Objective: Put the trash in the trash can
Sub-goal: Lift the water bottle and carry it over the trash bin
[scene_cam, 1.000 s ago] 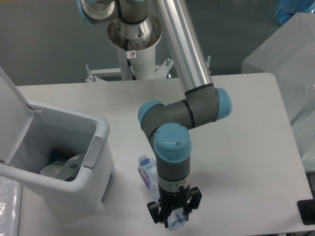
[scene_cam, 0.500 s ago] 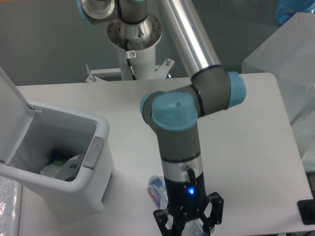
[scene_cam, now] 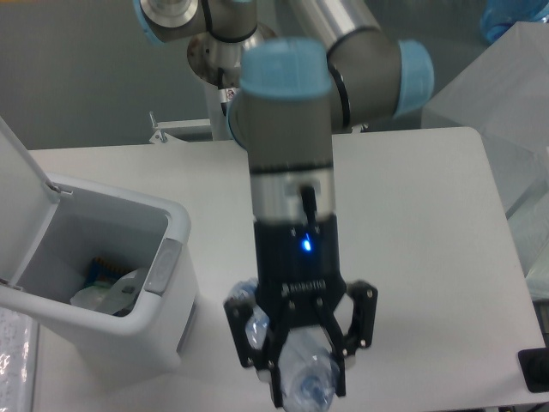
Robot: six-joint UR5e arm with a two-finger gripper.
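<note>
I see the gripper at the bottom centre of the frame, its fingers pinching the bottle. The open trash can sits at the left.

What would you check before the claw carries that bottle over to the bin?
1. Bottle gripped by claw: ok, fingers closed around it.
2. Bottle lifted off the table: looks ok, though the clearance is hard to judge.
3. Trash can lid open: ok, flipped up at the left.
4. Room inside the can: ok, a wrapper lies at the bottom with space above.
5. Path from claw to can: ok, nothing seen between them.
6. Grip secure enough for travel: cannot tell.
</note>
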